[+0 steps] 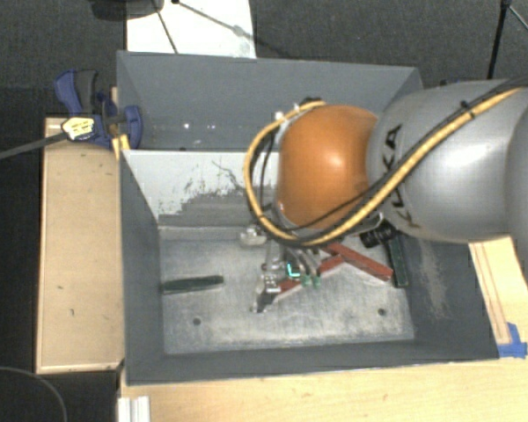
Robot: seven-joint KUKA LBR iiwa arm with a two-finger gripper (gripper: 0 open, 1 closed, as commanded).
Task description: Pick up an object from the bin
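Gripper (268, 295) sits low near the middle of the bin (141, 236) floor, under the orange wrist cover (326, 170); whether it is spread or pressed together cannot be told. A red two-armed piece (363, 265) lies just beside it on the view's right, contact unclear. A dark green stick (192, 283) lies flat, well apart on the view's left.

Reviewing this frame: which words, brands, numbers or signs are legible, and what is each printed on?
"KUKA": dark letters running sideways on the grey arm casing, next to the orange cover.
No text can be read on the things in the bin, such as the dark green stick or the red-brown strips.
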